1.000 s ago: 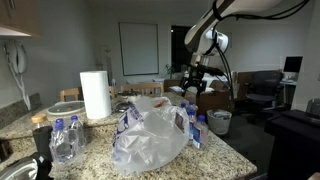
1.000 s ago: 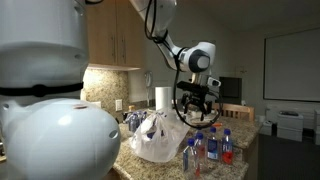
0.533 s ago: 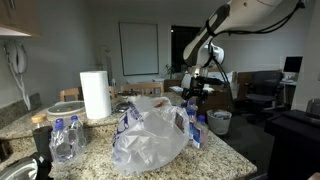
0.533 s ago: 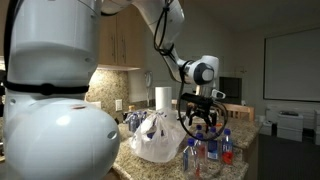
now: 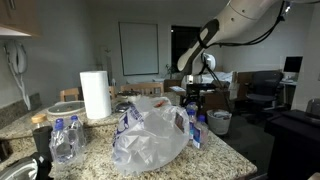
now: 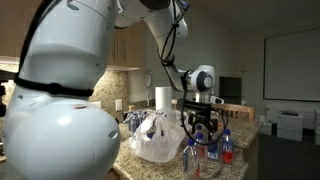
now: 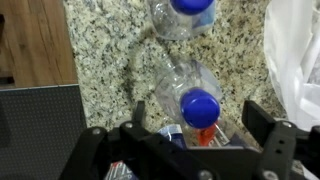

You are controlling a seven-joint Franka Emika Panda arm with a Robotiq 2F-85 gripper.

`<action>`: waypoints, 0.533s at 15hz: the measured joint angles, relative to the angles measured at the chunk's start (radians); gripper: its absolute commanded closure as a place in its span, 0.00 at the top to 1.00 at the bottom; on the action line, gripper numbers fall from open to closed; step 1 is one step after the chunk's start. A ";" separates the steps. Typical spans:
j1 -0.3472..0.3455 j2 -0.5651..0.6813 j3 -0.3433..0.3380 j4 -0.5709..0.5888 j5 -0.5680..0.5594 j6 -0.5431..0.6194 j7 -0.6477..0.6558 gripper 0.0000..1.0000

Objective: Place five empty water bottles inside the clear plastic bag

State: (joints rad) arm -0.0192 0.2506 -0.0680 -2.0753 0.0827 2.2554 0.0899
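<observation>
A clear plastic bag (image 5: 150, 130) lies crumpled on the granite counter; it shows in both exterior views (image 6: 158, 138) and at the wrist view's right edge (image 7: 295, 50). Several empty bottles with blue caps stand beside it (image 6: 208, 150) (image 5: 196, 125). My gripper (image 6: 203, 128) (image 5: 195, 101) hangs open just above them. In the wrist view a blue-capped bottle (image 7: 200, 107) stands upright between my open fingers (image 7: 198, 128), with another bottle (image 7: 183, 12) beyond it. Two more bottles (image 5: 62, 140) stand at the counter's other end.
A paper towel roll (image 5: 95, 95) stands at the back of the counter (image 5: 215, 155). A dark tumbler (image 5: 40, 132) sits near the two far bottles. The counter edge shows at the wrist view's left, with wooden and dark grey surfaces beyond.
My gripper has come down to just over the group of bottles. The bag and bottles have not moved.
</observation>
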 measured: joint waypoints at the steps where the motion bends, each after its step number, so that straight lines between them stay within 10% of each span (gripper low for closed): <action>1: 0.000 0.009 -0.001 0.003 -0.010 -0.008 0.020 0.60; 8: -0.001 0.037 -0.003 0.043 -0.014 -0.083 0.041 0.18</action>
State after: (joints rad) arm -0.0202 0.2872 -0.0706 -2.0321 0.0686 2.1722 0.1313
